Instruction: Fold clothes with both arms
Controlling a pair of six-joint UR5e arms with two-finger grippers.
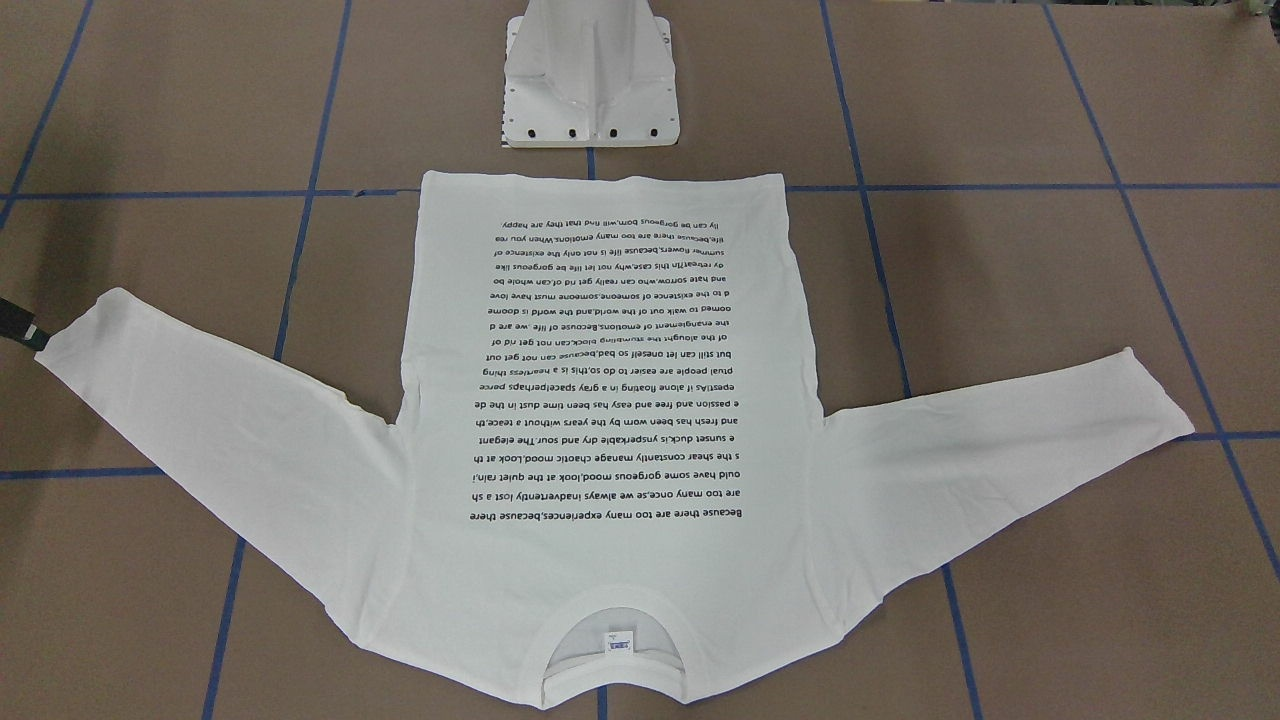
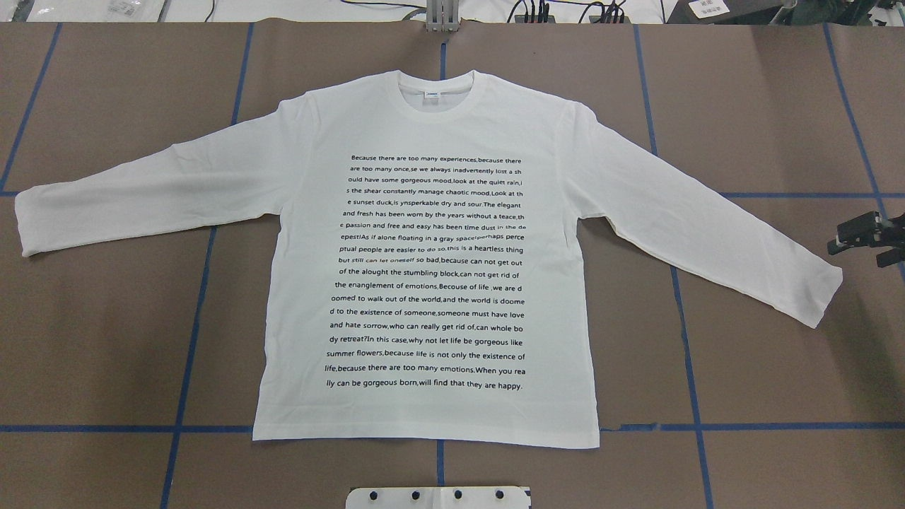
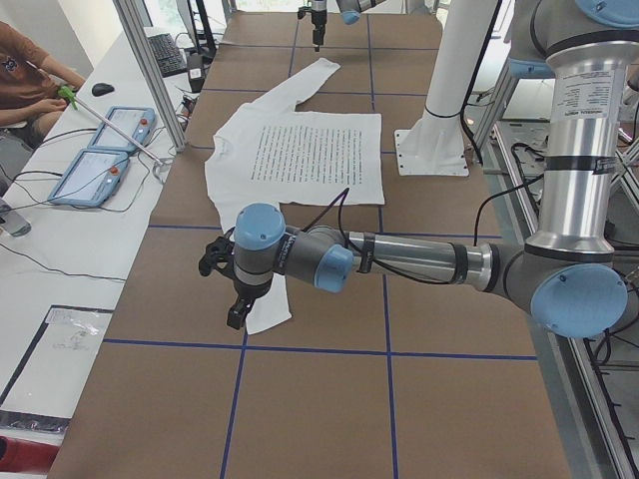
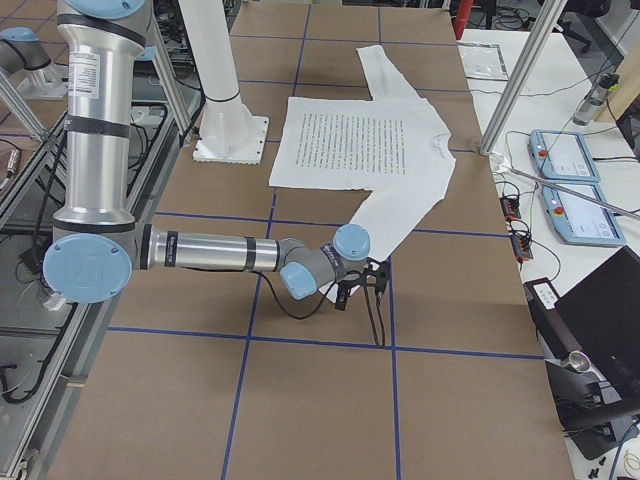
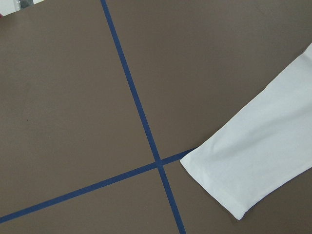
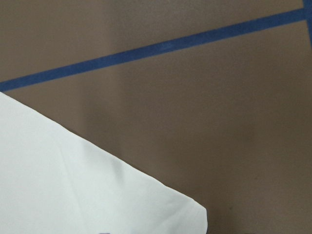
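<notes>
The white long-sleeved T-shirt (image 2: 431,261) lies flat on the brown table, text side up, collar (image 2: 442,92) far from the robot, both sleeves spread out. My right gripper (image 2: 859,244) hovers just beyond the right sleeve's cuff (image 2: 813,290), its jaws apart and empty; it also shows in the exterior right view (image 4: 362,288). My left gripper (image 3: 225,289) hangs over the left sleeve's cuff (image 3: 265,314); I cannot tell whether it is open or shut. The wrist views show only the cuffs (image 5: 253,161) (image 6: 73,185), with no fingers.
The white pedestal base (image 1: 590,85) stands just behind the shirt's hem. Blue tape lines (image 2: 198,283) cross the table. Two tablets (image 3: 100,150), cables and an aluminium post (image 3: 150,70) line the far edge, with an operator (image 3: 30,85) beside them.
</notes>
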